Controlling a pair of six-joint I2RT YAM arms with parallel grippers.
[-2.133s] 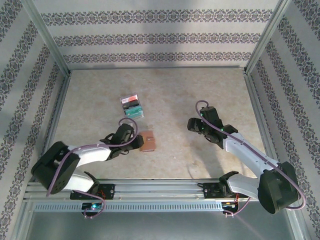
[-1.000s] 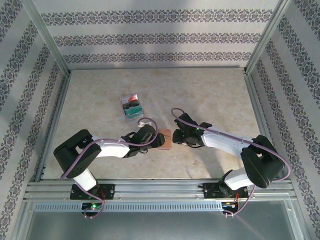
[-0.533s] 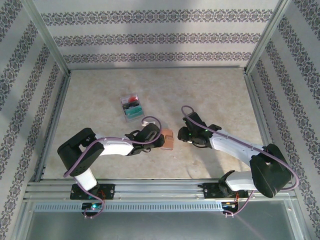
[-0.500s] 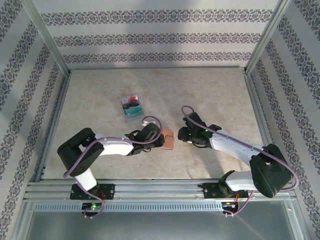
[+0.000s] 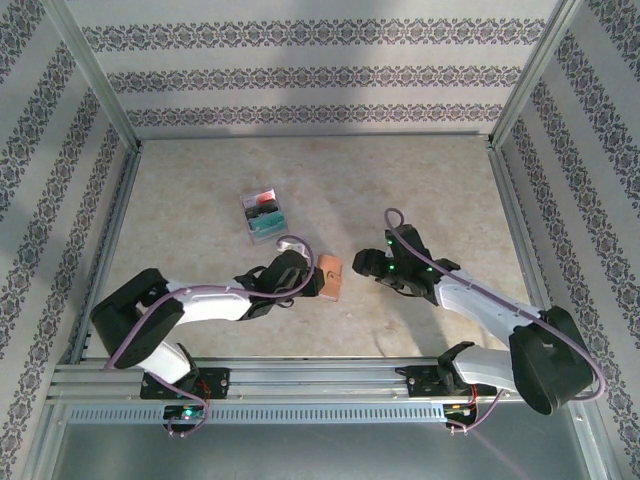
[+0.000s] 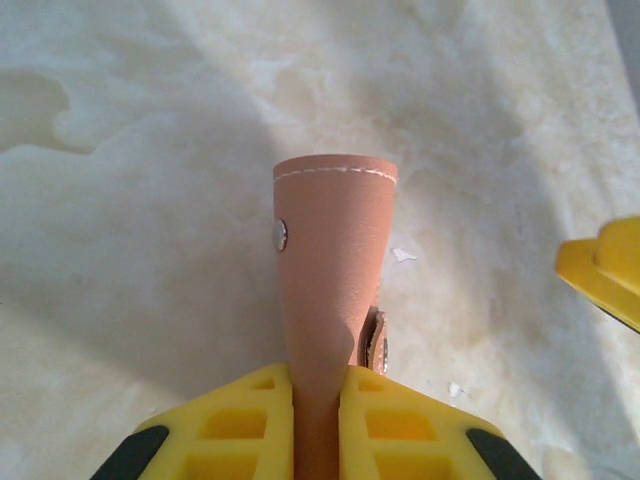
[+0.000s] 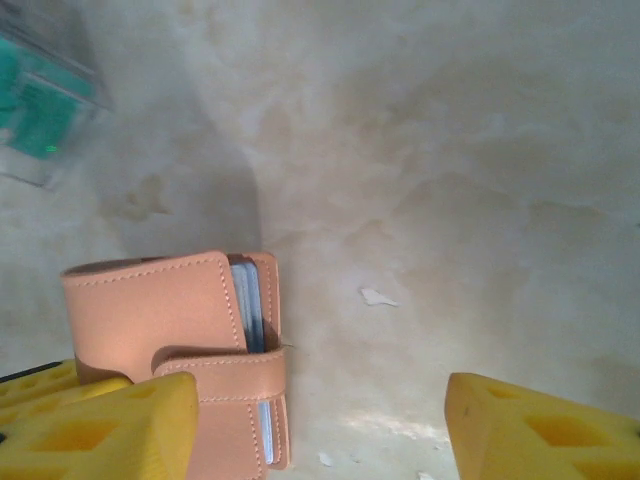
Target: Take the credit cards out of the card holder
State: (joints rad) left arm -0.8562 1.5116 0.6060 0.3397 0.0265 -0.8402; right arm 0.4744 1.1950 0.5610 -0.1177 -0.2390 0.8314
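The tan card holder (image 5: 331,277) is held up off the table, folded, its strap closed across it. My left gripper (image 5: 312,281) is shut on its left end; in the left wrist view the yellow fingers (image 6: 250,425) pinch the card holder (image 6: 335,250) between them. My right gripper (image 5: 362,266) is open just right of it. In the right wrist view the card holder (image 7: 160,310) lies at the lower left of my right gripper (image 7: 320,430), beside its left finger (image 7: 100,430). Grey-blue pocket edges (image 7: 250,300) show inside. The credit cards are hidden.
A teal, black and red stack in a clear case (image 5: 263,214) lies up and left of the holder, and its corner (image 7: 40,110) appears in the right wrist view. A right finger (image 6: 605,270) enters the left wrist view. Metal frame posts and patterned walls enclose the table.
My left gripper has shut on the card holder and carried it up and to the right. My right gripper has moved to the left, toward the holder.
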